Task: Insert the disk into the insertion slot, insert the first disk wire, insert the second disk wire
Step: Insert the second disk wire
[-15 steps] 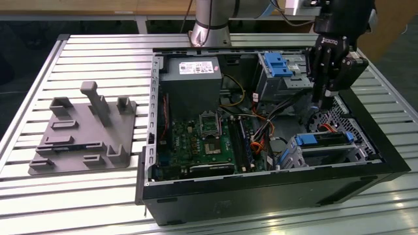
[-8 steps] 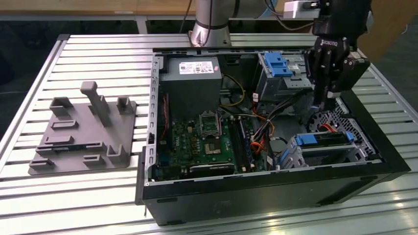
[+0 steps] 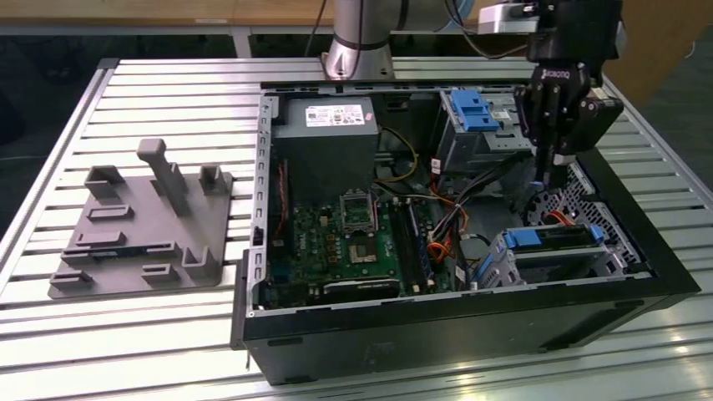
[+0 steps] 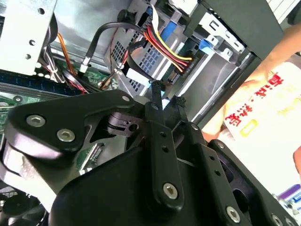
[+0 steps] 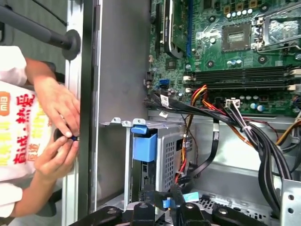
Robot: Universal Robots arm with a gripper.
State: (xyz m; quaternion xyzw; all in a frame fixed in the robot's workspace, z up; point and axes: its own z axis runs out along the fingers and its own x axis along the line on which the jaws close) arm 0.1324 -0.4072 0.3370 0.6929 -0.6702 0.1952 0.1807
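My claw (image 3: 543, 177) hangs inside the open black computer case (image 3: 468, 322) on the slatted metal worktop (image 3: 167, 334), close to a bundle of red, yellow and black wires (image 4: 162, 44). The silver-grey hard drive in its blue plastic caddy (image 3: 553, 239) sits in the small grey perforated metal cage (image 3: 566, 266), at the case's near corner on the exterior view's right. The claw is partly open.
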